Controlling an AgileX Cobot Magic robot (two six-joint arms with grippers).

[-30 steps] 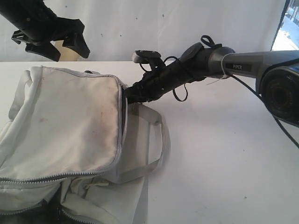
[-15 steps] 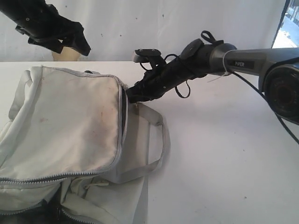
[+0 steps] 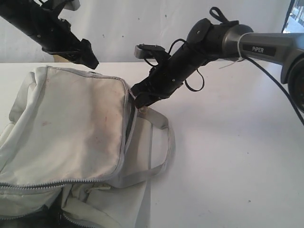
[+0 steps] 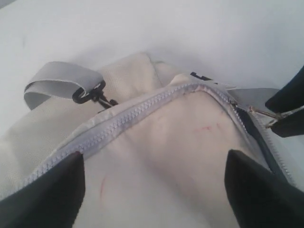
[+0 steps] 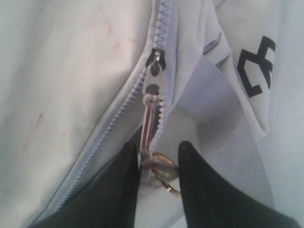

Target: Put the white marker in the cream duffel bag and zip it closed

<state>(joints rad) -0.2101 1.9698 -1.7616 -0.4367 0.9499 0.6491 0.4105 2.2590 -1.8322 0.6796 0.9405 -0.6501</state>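
The cream duffel bag (image 3: pixel 71 128) lies on the left of the white table, its top flap faintly stained pink. My right gripper (image 3: pixel 141 100) sits at the flap's far right corner, shut on the zipper pull (image 5: pixel 161 170), a cord with a metal ring. The slider (image 5: pixel 156 59) sits a little way along the grey zipper. That zipper gapes dark just beside the gripper (image 5: pixel 159 161). My left gripper (image 3: pixel 89 58) hovers open above the bag's far edge, its fingers (image 4: pixel 47 194) spread wide over the flap (image 4: pixel 166 156). The white marker is hidden.
A grey webbing handle (image 3: pixel 160 142) loops out on the table at the bag's right. A strap with a black clip (image 4: pixel 90 95) hangs at the bag's end. Another zipper gapes at the bag's near side (image 3: pixel 57 216). Bare white table (image 3: pixel 237 156) stretches to the right.
My right gripper has risen and shifted slightly right, still holding the pull, and the bag's corner rose with it. The left arm has come right and lower over the bag's far edge.
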